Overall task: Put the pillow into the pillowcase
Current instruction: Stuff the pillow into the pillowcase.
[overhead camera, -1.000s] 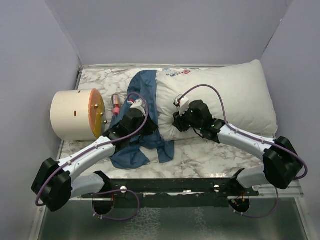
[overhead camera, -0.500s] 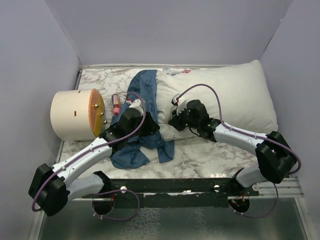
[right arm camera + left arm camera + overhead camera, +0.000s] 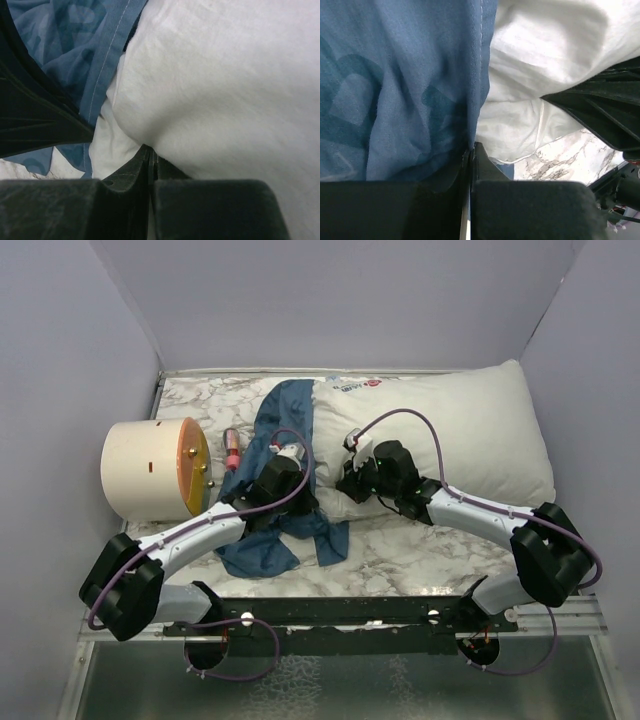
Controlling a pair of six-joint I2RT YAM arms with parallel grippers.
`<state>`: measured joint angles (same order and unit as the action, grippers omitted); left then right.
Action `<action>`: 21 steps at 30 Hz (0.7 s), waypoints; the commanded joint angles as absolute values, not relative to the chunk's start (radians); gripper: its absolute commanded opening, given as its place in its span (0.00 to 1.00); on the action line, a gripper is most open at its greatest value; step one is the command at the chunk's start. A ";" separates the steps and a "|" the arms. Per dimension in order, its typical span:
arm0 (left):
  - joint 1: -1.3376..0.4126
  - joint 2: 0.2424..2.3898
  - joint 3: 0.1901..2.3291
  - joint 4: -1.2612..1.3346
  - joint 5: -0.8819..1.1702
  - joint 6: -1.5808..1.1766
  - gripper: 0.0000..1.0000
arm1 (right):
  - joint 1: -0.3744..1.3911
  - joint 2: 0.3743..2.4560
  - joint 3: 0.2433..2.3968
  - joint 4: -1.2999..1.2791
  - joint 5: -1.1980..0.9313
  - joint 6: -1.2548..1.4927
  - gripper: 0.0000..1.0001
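Observation:
The white pillow lies across the back right of the table, its red logo at the left end. Against that end lies the crumpled blue pillowcase. My left gripper sits on the pillowcase beside the pillow's near left corner. In the left wrist view the jaws are shut where the pillowcase hem meets them, with the pillow to the right. My right gripper is at the same corner. Its jaws are shut on a fold of pillow, with the pillowcase at the upper left.
A cream cylinder with an orange face lies at the left, a small red object beside it. Grey walls close in the marble table on three sides. Each arm's black body shows in the other's wrist view.
My left gripper moved down at the pillowcase beside the pillow's corner. The right gripper edged left into that corner and stayed there.

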<state>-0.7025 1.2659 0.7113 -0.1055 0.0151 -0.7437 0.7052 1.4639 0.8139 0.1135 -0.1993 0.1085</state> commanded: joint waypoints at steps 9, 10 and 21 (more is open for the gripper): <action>-0.733 1.216 0.864 -0.099 0.294 -0.742 0.00 | 0.701 1.621 0.963 0.150 -0.200 0.071 0.03; -0.735 1.223 0.857 -0.068 0.332 -0.756 0.00 | 0.700 1.641 0.990 0.155 -0.208 0.075 0.03; -0.700 1.358 0.702 0.117 0.312 -0.772 0.00 | 0.664 1.517 0.953 0.170 -0.372 0.089 0.10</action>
<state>-0.7185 1.3312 0.7570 0.0319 0.2703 -0.7597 0.6903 1.6459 1.0130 0.1436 -0.2802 0.1047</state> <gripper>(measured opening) 0.012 0.053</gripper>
